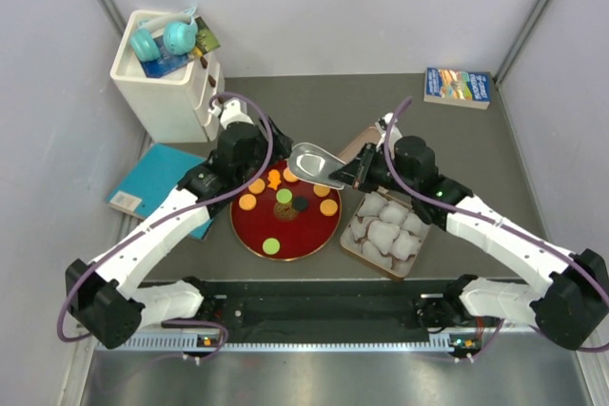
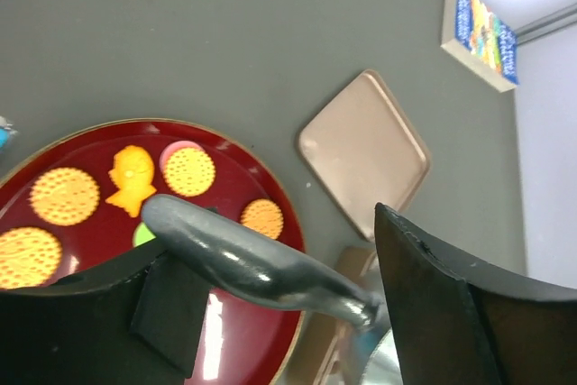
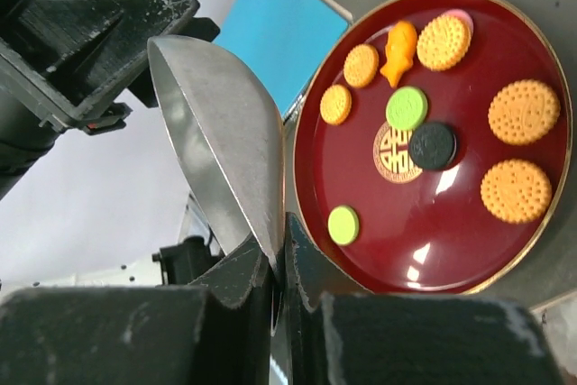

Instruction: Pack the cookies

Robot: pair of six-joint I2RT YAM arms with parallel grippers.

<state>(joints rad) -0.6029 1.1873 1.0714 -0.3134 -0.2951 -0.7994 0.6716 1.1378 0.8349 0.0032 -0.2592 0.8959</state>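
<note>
Several cookies lie on the dark-red plate: orange, green and black discs. They also show in the right wrist view, orange, green and black. My right gripper is shut on the rim of a metal scoop, held above the plate's far edge. My left gripper is open with the scoop's grey handle between its fingers. The handle rests by the left pad, and the right finger stands apart from it.
A box of white crinkled paper cups sits right of the plate. A pink tray lies behind it. A white bin with headphones stands at the back left, a blue notebook at the left, and a book at the back right.
</note>
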